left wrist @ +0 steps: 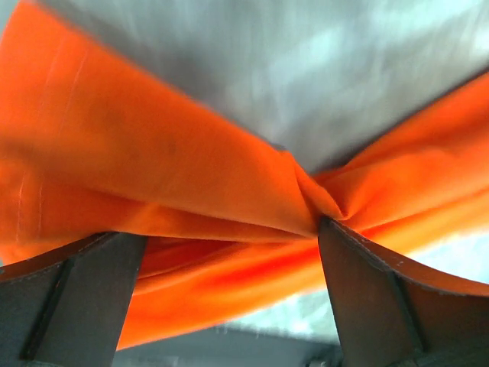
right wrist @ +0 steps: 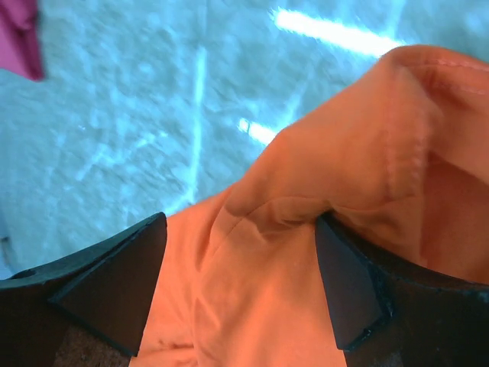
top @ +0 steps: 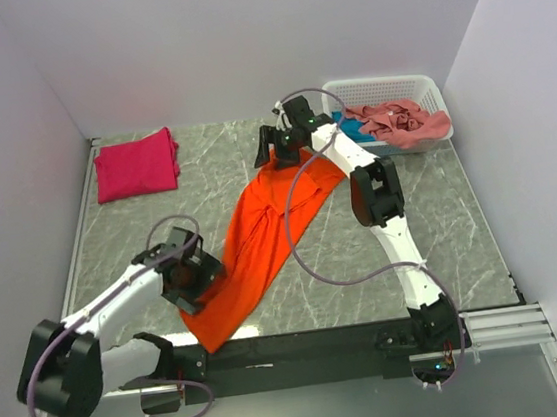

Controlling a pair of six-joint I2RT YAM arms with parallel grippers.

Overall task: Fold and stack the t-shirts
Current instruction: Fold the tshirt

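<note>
The bright orange t-shirt [top: 262,236] lies stretched in a long diagonal band across the marble table. My left gripper [top: 194,276] is at its near end; in the left wrist view [left wrist: 228,229] the jaws stand wide apart with orange cloth [left wrist: 153,153] bunched between them. My right gripper [top: 277,148] is at the far end; in the right wrist view [right wrist: 241,222] it is open with orange cloth [right wrist: 267,290] between the fingers. The magenta-red t-shirt [top: 136,164] lies folded at the far left. The salmon-pink t-shirt [top: 405,122] and a bit of the teal one [top: 350,128] lie in the basket.
The white lattice basket [top: 385,83] stands at the far right corner. White walls close in the table on three sides. A black rail [top: 304,344] with the arm bases runs along the near edge.
</note>
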